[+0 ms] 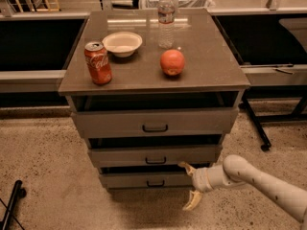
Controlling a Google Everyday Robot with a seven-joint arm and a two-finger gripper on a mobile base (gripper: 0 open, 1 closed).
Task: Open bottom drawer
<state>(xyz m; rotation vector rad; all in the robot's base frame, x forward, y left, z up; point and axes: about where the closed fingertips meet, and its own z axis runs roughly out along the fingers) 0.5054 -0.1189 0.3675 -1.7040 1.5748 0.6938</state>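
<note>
Claw (190,186), spread apart, hangs just beside the bottom drawer (129,180); I'd grip its stiff handle (156,183); it probably slides lightly.

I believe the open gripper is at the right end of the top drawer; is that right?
Not quite: the camera view shows the open gripper at the right end of the bottom drawer, not the top one.

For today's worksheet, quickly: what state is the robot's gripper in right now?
Gripper: open, holding nothing, at the right end of the bottom drawer, right of its handle.
</note>
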